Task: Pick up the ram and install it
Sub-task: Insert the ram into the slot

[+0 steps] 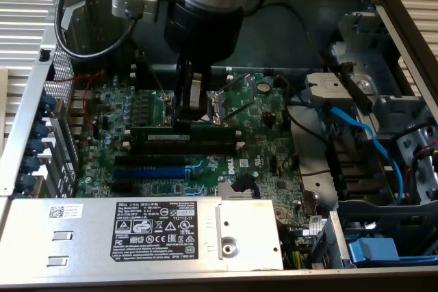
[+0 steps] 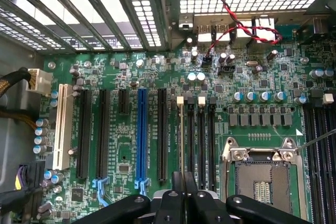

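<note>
- Right now my gripper (image 1: 186, 120) stands low over the motherboard (image 1: 109, 121), inside the opened computer case (image 1: 20, 135), with the arm's dark wrist rising straight up above it
- My fingers are pressed together on the ram (image 1: 157, 130), pinching its upper edge near the middle of its length
- From the exterior view the ram stands on edge, its white label strip facing the camera, and runs lengthwise along the black slots (image 1: 171, 147), on their side nearer the blue slot (image 1: 149, 171)
- From the wrist view the ram (image 2: 182, 140) is edge-on, a thin pale line that runs from my gripper (image 2: 184, 182) up to a white end clip (image 2: 180, 99)
- It sits just beside the other black slots (image 2: 202, 140), on their side nearer the blue slot (image 2: 140, 129)
- Its lower edge seems to be down in its slot, though I cannot tell whether it is fully seated or whether the end clips have closed on it
- The CPU socket (image 1: 219, 104) with its metal frame lies just beyond the ram in the exterior view, and in the wrist view the CPU socket (image 2: 260, 177) lies on the far side of the black slots from the blue one
- A white slot (image 2: 64, 124) lies at the board's edge, well apart from my fingers
- A twisted red and black wire (image 2: 236, 22) crosses the perforated case wall above the board
- The grey power supply (image 1: 68, 237) with its black label sits along the near edge in the exterior view, and a blue cable (image 1: 363, 128) curves through the bay at the exterior view's right
</note>
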### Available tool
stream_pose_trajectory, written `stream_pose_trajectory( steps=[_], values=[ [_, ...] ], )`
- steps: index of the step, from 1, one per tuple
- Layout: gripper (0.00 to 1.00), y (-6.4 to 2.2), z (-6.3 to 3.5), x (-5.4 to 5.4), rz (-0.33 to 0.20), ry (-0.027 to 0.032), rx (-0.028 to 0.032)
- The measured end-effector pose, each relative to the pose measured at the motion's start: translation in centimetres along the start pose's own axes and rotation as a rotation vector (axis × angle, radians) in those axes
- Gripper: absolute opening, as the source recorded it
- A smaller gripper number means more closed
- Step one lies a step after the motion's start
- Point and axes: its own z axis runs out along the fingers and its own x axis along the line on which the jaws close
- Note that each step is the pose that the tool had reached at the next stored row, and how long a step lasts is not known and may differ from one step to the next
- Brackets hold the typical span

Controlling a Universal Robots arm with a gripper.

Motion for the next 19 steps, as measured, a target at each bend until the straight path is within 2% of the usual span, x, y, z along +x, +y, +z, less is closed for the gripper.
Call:
stream_pose_trajectory(
  steps=[6,13,19],
  values=[
    [0.12,-0.11,-0.01,0.08,0.0,-0.0004,-0.0011],
    [0.12,-0.12,0.08,0.08,0.0,-0.0002,-0.0058],
    [0.12,-0.13,0.07,0.06,-0.001,0.0,-0.006]
  ],
)
